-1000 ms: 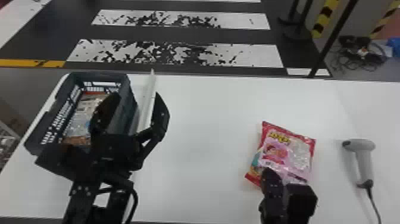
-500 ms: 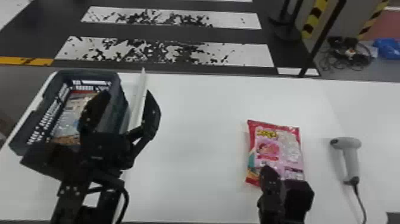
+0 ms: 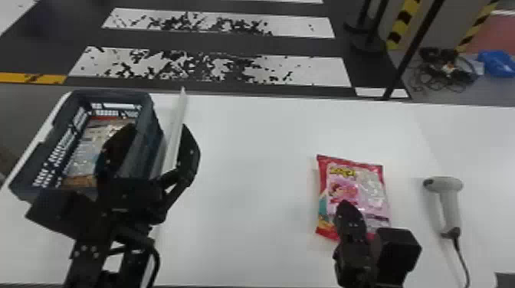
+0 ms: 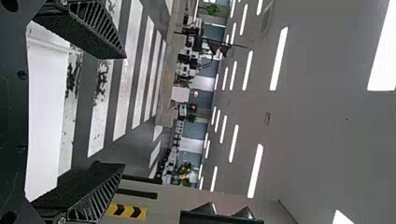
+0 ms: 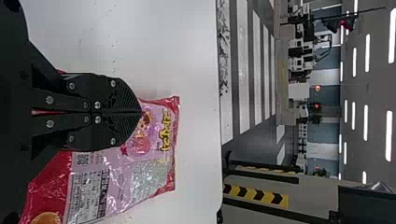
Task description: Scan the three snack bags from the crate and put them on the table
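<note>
At right fingers point(image 5: 112, 95): clenched together, with nothing visible between the tips. Just under and past them: pink-and-red snack bag point(image 3: 358, 191), lying flat on worktop point(image 3: 249, 191). Cannot tell whether pressed against or merely hovered over. To the right of the same fingers, apart from both fingers and bag: scanner point(image 3: 450, 203), resting on the worktop, ungrasped, with cord point(image 3: 461, 252) trailing toward the near edge.

At left fingers point(image 3: 189, 153): spread wide, released, holding nothing. Just beside them, on their left: dark crate point(image 3: 151, 122), with packets point(image 3: 88, 153) inside; cannot count these.

Progress: one bag out of the crate and on the worktop by the right fingers. Cannot tell whether scanned. With the scanner ungrasped, no handheld scan under way. Judged early in the task, probably at setting or straightening the first bag. Left to do, by estimate: scan this one if unscanned, then fetch two more from beside the left fingers, scan each, and lay both on the worktop.
</note>
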`<state>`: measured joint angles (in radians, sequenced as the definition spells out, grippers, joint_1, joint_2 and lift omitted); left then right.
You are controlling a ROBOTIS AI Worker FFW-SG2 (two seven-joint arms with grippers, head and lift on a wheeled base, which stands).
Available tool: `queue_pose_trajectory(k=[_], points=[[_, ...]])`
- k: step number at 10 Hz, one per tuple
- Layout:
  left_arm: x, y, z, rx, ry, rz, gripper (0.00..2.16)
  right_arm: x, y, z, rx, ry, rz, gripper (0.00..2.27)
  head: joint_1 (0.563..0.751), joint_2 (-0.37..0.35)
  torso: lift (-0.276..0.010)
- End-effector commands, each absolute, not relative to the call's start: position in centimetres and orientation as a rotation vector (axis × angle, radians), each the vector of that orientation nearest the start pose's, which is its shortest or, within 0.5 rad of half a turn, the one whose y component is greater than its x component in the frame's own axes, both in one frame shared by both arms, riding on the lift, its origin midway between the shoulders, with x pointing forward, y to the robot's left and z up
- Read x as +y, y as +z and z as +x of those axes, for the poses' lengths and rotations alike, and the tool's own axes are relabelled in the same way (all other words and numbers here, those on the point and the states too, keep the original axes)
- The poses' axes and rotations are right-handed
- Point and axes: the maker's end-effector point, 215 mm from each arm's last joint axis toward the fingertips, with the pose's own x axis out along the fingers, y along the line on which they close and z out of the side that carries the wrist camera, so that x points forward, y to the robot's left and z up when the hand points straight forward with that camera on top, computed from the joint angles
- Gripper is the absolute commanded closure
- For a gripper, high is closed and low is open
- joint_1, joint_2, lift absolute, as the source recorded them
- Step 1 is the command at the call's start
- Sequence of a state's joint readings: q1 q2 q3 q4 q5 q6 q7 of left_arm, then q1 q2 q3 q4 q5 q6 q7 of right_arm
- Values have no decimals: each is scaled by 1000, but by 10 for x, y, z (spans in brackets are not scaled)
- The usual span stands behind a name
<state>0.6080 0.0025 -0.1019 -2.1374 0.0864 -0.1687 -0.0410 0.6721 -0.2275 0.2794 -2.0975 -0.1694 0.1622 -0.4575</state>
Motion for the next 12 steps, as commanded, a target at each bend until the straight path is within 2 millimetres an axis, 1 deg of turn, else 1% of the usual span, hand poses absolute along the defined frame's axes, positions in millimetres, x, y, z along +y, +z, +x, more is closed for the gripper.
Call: queue_pose_trajectory(k=[1,2,3,4,5,7,8,9,12], points=[[179,-287,407,-115,-98,-117,36,-196,-434,368,347,-108,5,2132,695,-25,-94],[182,-291,404,-105,-93,-113,36,-202,-438,379,348,-113,-23,2132,695,-23,-94],[185,-290,401,-103,-88,-110,36,-210,-449,392,348,-115,-68,2132,695,-25,-94],[184,-291,399,-98,-91,-111,36,-217,-465,396,362,-123,-98,2132,695,-31,-94],[184,-290,397,-98,-100,-119,36,-229,-479,396,367,-137,-122,2132,695,-35,-94],[188,-287,389,-97,-102,-118,36,-240,-488,401,342,-141,-141,2132,695,-64,-94],[187,-288,387,-91,-107,-117,36,-249,-489,407,332,-144,-149,2132,695,-71,-94],[188,-288,386,-90,-107,-115,36,-253,-494,410,341,-140,-143,2132,695,-80,-94],[188,-289,386,-88,-106,-114,36,-255,-514,409,342,-111,-143,2132,695,-91,-94]])
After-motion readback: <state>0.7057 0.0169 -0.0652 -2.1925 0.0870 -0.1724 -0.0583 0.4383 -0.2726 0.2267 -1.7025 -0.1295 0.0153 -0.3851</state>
